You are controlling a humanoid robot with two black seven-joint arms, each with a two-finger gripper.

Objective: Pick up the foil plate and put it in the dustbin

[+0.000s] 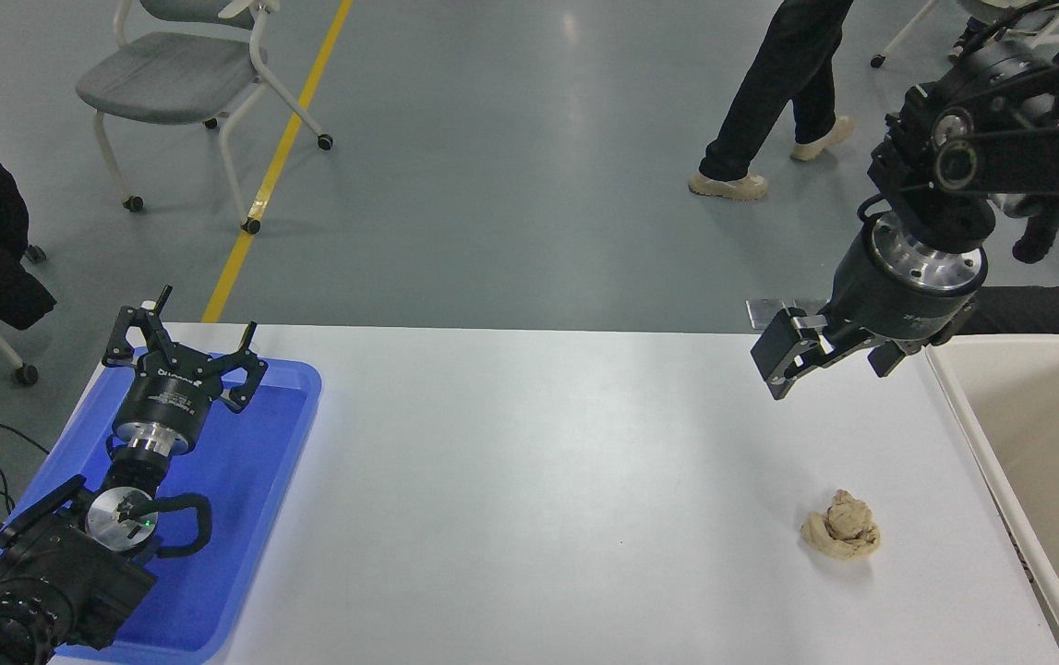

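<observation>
Right gripper (pixel 832 360): black, matte, on a ribbed metal wrist. Its jaws stand wide apart and empty, touching nothing, hanging above the far right part of the table (pixel 538 462). The table top is white, smooth and flat.

Dustbin (pixel 1046 434): just right of the right gripper, at the table's right edge. Cream-beige plastic, rectangular, with a thick rounded rim and smooth walls. Only part of its inside shows, and that part is bare. No foil plate shows in view.

Lump (pixel 841 525): on the camera side of the right gripper and well apart from it. Small, tan, dough-like and crumpled, lying on the table near the dustbin's rim without touching it.

Left gripper (pixel 183 356): parked far left of the right gripper, with black fingers spread and nothing between them, over the tray (pixel 243 480). The tray is blue plastic, flat and glossy, with rounded corners.

Beyond the table there is grey floor, a person's legs (pixel 769 92) past the right gripper, and a grey chair (pixel 178 65) on castors at far left.
</observation>
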